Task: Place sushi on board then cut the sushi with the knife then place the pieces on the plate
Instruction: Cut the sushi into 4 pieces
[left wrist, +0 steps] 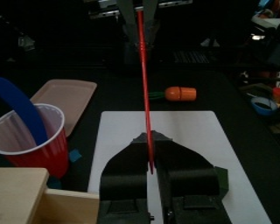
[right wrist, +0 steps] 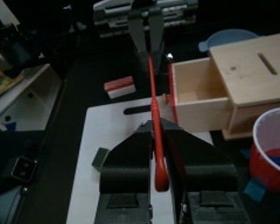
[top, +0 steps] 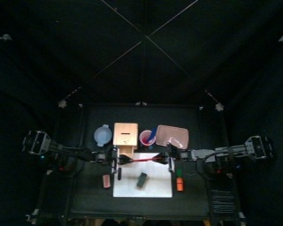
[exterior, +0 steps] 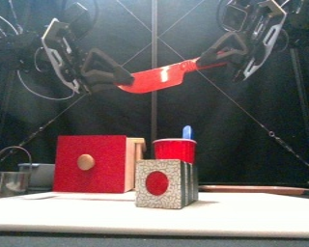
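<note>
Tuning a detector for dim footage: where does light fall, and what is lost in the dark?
Top view: only the white cutting board and the light wooden box are brightly lit; table and curtains are near black. Front view: the red toy knife, held by the left end effector and right end effector, stands out against the curtains. Wrist views: board bright, surrounding table dark.

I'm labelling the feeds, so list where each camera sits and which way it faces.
Top: overhead, looking down on the white cutting board; arms enter from both sides.
Front: table edge, level, facing the dark green toy sushi roll; arms above.
Left wrist: on left arm, over the left hand.
Right wrist: on right arm, over the right hand.
Shared: both wrist views show the flat red toy knife.
</note>
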Tool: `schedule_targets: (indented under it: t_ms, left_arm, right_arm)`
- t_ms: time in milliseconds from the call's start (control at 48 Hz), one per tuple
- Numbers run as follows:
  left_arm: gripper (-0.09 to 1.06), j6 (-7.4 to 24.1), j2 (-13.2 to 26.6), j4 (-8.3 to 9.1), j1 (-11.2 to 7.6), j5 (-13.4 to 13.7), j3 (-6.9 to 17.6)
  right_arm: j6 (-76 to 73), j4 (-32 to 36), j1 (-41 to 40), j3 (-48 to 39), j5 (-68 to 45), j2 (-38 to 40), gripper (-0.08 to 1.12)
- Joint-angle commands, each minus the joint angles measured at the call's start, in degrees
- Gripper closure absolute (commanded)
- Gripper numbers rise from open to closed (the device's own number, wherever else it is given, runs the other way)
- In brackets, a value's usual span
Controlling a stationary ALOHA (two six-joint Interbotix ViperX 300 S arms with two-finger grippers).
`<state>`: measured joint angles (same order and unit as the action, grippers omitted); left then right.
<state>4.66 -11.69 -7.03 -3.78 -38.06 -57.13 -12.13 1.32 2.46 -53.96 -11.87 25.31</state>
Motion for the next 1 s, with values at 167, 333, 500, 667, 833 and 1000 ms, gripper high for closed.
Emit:
schedule_targets:
  t_ms: [167, 333, 500, 667, 833, 1000]
  left_arm:
    - [0.63, 0.26, -1.85, 0.0, 0.26, 0.53, 0.88]
    - [0.63, 0.26, -1.85, 0.0, 0.35, 0.7, 0.88]
    - [0.63, 0.35, -1.85, 0.09, 0.26, 0.79, 0.7]
    - [0.63, 0.26, -0.7, 0.35, -0.09, 0.7, 0.79]
    - [0.63, 0.35, 1.85, 1.93, -0.26, 0.7, 1.49]
    - [0.63, 0.35, 4.75, 4.48, -1.41, 0.79, 2.99]
  right_arm:
    - [0.0, -2.72, 1.49, 0.62, 4.66, -0.44, 0.61]
    - [-0.09, -3.43, 1.49, 1.49, 8.17, -0.44, 0.61]
    - [-0.09, -5.63, 1.32, 2.29, 12.66, -0.44, 0.65]
    - [-0.09, -7.56, 1.14, 2.29, 14.94, -0.53, 0.67]
    - [0.09, -8.35, 3.96, 1.76, 16.88, -1.58, 0.67]
    - [-0.18, -9.05, 8.44, 2.72, 18.98, -4.92, 0.67]
